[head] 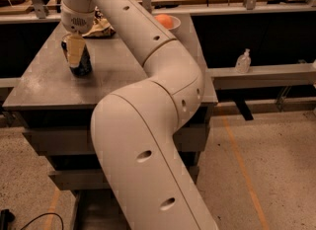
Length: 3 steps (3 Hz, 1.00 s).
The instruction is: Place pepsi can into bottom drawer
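The pepsi can (85, 66) stands upright on the grey cabinet top (44, 83) near its far left. My gripper (75, 55) hangs down from the arm's wrist right at the can and covers the can's front left side. The bottom drawer (87, 210) is pulled out at the foot of the cabinet. Only a strip of its dark floor shows, left of my arm. The arm hides the rest of it.
A white bowl (174, 24) holding an orange fruit sits at the back right of the top. A crumpled snack bag (101, 26) lies behind the can. A clear pump bottle (243, 61) stands on a rail at the right. A black cable (29, 219) lies on the floor.
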### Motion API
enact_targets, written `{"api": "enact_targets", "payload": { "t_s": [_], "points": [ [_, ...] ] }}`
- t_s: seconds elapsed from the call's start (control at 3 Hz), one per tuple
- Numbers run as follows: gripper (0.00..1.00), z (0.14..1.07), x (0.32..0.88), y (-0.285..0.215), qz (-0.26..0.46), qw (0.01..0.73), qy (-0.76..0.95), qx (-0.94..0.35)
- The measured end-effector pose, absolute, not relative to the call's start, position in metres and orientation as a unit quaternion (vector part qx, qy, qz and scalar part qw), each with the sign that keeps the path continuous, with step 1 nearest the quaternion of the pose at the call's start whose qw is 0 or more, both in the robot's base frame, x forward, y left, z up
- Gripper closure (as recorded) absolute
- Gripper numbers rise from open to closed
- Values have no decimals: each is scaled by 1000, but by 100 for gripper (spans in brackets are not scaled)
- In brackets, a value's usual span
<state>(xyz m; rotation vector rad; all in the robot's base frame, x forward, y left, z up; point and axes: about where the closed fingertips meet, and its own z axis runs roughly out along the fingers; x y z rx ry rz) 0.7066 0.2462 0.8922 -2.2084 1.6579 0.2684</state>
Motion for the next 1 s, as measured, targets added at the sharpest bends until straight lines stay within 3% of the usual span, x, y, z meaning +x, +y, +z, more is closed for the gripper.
{"api": "enact_targets", "payload": {
  "t_s": [0.67, 1.0],
  "points": [
    [100, 893, 706, 249, 96, 182, 582, -786],
    [100, 922, 683, 237, 84, 193, 585, -783]
  ]
}}
